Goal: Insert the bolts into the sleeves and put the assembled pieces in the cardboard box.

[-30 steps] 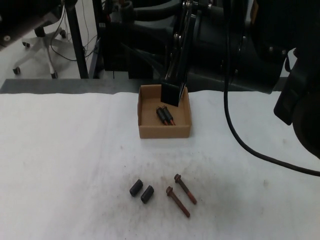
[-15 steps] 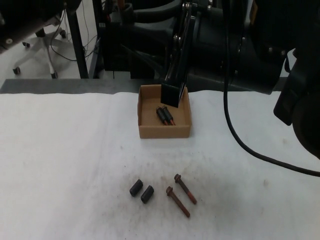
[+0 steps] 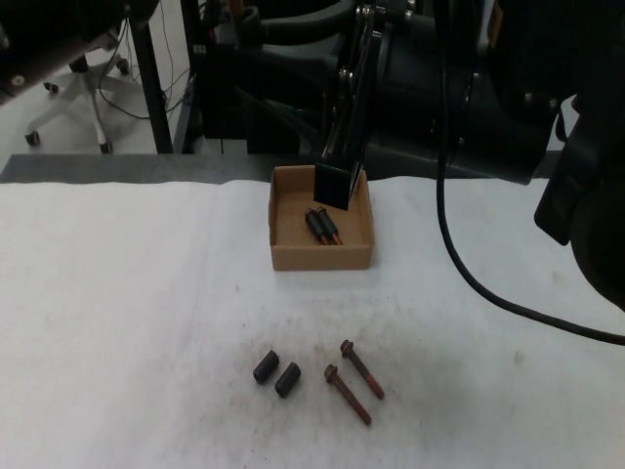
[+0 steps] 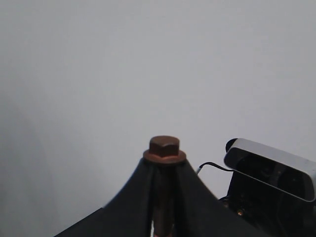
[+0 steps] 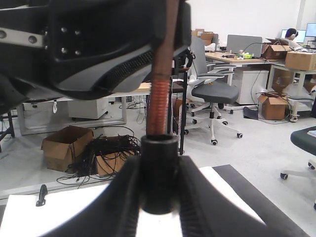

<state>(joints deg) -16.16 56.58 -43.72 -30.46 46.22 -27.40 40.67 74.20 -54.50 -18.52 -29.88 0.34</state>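
My left gripper (image 4: 164, 168) is shut on a rust-brown bolt (image 4: 164, 147) whose hex head sticks out past the fingertips. My right gripper (image 5: 159, 180) is shut on a black sleeve (image 5: 159, 165). The bolt's threaded shaft (image 5: 159, 98) reaches the sleeve's open end; how deep it sits is hidden. On the white cloth lie two loose sleeves (image 3: 266, 366) (image 3: 287, 379) and two loose bolts (image 3: 348, 394) (image 3: 362, 369). The cardboard box (image 3: 322, 258) at the back holds assembled pieces (image 3: 322, 225).
A black part (image 3: 342, 183) hangs from dark arm hardware over the box's far edge. A black cable (image 3: 469, 274) curves across the cloth on the right. A dark arm body (image 3: 586, 195) stands at the right edge. Office chairs and boxes stand behind the bench.
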